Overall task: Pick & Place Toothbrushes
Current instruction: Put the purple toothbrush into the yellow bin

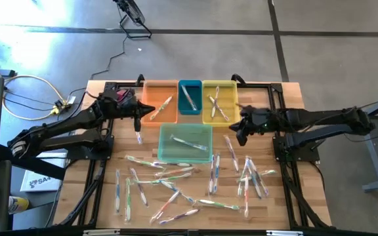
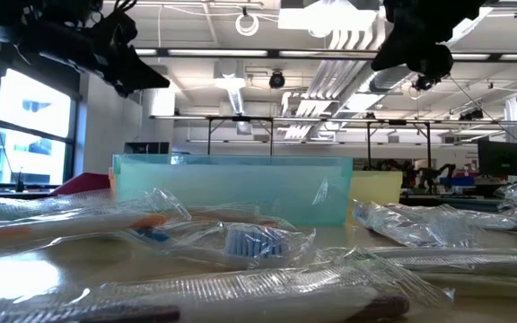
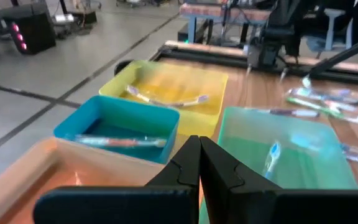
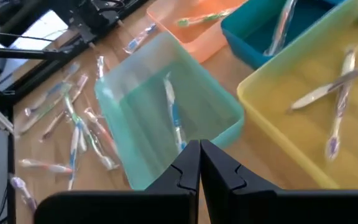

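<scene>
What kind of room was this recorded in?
Probably an open robotics lab or workshop: exposed ceiling ducts, a bare concrete floor, and more framed workbenches behind the wooden table.

Scattered toothbrushes (image 1: 176, 187) are crowding the table's (image 1: 287, 88) front half, leaving bare gaps only along its left and right edges. The orange bin (image 1: 159, 101), blue bin (image 1: 189, 96), yellow bin (image 1: 219, 101) and green bin (image 1: 185, 143) are blocking the back centre.

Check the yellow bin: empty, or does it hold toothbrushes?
Not empty. The yellow bin holds two toothbrushes lying crossed over each other, seen in the high and right wrist views.
</scene>
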`<control>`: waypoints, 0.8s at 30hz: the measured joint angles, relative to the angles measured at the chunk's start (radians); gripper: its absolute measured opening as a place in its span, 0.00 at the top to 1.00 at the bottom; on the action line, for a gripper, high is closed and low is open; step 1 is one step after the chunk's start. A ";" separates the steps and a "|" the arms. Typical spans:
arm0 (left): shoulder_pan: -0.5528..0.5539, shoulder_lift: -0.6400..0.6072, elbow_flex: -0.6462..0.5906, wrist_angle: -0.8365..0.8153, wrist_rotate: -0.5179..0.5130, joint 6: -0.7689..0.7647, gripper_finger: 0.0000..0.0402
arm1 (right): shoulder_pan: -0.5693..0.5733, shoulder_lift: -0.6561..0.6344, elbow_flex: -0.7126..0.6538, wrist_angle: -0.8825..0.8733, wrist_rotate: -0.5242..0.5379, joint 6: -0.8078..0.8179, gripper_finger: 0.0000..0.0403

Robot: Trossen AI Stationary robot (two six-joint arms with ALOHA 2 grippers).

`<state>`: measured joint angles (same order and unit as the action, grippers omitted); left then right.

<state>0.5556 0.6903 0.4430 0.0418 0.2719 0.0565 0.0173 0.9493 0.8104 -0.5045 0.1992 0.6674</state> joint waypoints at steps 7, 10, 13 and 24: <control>0.000 -0.001 0.000 -0.026 -0.001 -0.001 1.00 | 0.085 0.102 0.053 -0.022 0.063 0.047 0.99; 0.000 -0.001 0.000 -0.027 -0.002 -0.008 1.00 | 0.099 0.164 0.115 -0.059 0.063 0.047 0.99; 0.000 -0.001 0.000 -0.044 -0.002 -0.008 1.00 | 0.101 0.235 0.199 -0.162 0.064 0.056 0.99; 0.000 -0.001 0.000 -0.060 -0.005 -0.009 1.00 | 0.101 0.404 0.352 -0.568 -0.032 0.324 0.99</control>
<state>0.5560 0.6895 0.4427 -0.0185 0.2669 0.0479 0.1181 1.3533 1.1621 -1.0721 0.1676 0.9910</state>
